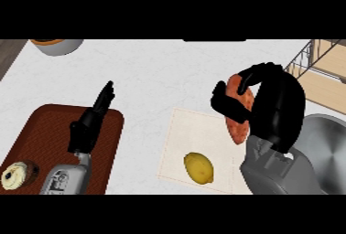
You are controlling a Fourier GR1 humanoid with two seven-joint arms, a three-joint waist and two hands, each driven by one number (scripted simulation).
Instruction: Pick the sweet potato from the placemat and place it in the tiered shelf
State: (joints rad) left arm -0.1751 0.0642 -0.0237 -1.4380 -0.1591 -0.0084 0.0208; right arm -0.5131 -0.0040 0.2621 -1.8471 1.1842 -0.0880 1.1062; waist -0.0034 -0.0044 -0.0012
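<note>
An orange-brown sweet potato (238, 128) is held in my right hand (273, 103), whose fingers and thumb curl round its upper half above the right edge of the cream placemat (189, 137). Part of the potato is hidden by the hand. The wooden tiered shelf (324, 75) shows at the right edge, up and right of the hand. My left hand (91, 121) rests open, fingers straight and pointing up, over a brown tray (47, 123) at the left.
A yellow lemon-like fruit (198, 167) lies on the placemat's lower part. A round pastry (17, 176) sits on the brown tray. A grey metal pan (331, 151) is at the lower right. A bowl (57, 45) stands at the top left.
</note>
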